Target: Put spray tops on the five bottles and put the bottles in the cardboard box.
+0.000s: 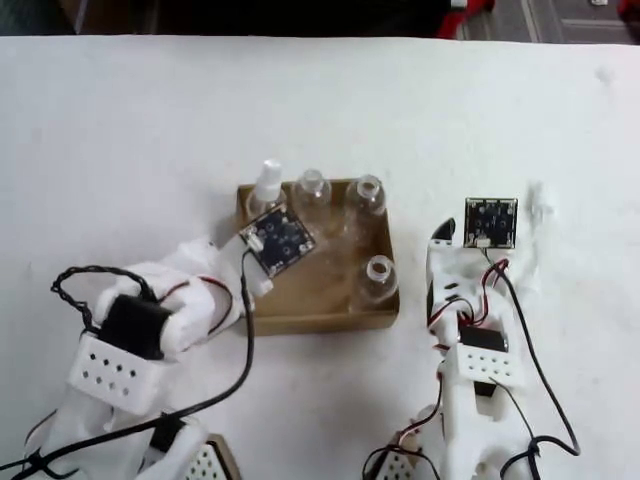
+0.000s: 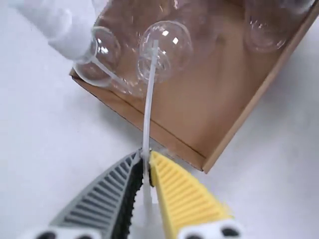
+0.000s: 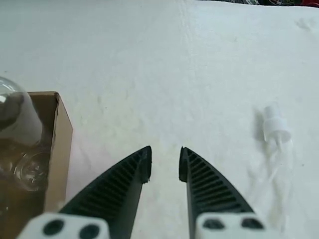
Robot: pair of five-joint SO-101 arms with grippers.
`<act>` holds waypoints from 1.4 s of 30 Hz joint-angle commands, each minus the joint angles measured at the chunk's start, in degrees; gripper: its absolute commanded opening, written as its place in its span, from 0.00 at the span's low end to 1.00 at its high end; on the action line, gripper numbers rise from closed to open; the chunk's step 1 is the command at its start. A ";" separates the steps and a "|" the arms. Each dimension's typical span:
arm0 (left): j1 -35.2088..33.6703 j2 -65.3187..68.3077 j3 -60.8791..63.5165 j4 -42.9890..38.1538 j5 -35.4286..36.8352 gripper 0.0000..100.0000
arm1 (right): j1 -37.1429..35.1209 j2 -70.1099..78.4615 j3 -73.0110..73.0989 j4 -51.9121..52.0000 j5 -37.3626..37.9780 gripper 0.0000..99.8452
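Note:
The cardboard box sits mid-table with several clear bottles standing in it. One bottle at the back left corner wears a white spray top. My left gripper hovers at the box's near left edge. It is shut on a spray top by its thin dip tube, whose tip reaches the open mouth of a bottle. My right gripper is open and empty just right of the box. A loose spray top lies on the cloth beyond it.
A white cloth covers the table. Uncapped bottles stand at the box's back middle, back right and front right. Cables trail from both arms along the front edge.

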 commanded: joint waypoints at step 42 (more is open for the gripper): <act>-14.90 -14.73 -31.12 22.68 11.69 0.02 | -0.13 -0.04 -0.79 -0.92 0.26 0.08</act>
